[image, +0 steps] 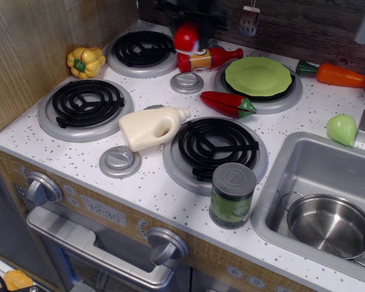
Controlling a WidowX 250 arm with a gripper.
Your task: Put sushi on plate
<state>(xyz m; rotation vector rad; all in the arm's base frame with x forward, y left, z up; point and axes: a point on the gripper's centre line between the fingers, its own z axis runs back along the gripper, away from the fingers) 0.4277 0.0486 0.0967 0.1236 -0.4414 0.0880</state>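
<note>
Speckled white tabletop [152, 182] of a toy kitchen, backed by dark wood panelling, carries four coil burners and a steel sink [274, 182]. At the back edge, the sushi [186, 38], red top showing over a pale base, hangs clear of the surface, gripped between the dark fingers [191, 21] that close on it from above; most of the arm is cut off by the top of the frame. Directly beneath the fingers lies the red ketchup bottle [208, 59] on its side, its neck pointing toward the lime-green plate [258, 76]. That plate sits on the rear burner to the right of the fingers, well apart from the sushi, with nothing on it. Left of the fingers, the other rear burner [140, 52] is bare. Nearer the camera than the fingers, a red chili pepper [228, 103] lies just beside the plate's burner, and a cream bottle [152, 128] rests on its side between the two front burners. A yellow pepper [85, 61] sits far to the left by the wooden wall. A green can [232, 194] stands at the sink's near corner; a steel pot [330, 225] sits inside the sink. A carrot [334, 74] and a pale green pear [342, 129] lie far right.
</note>
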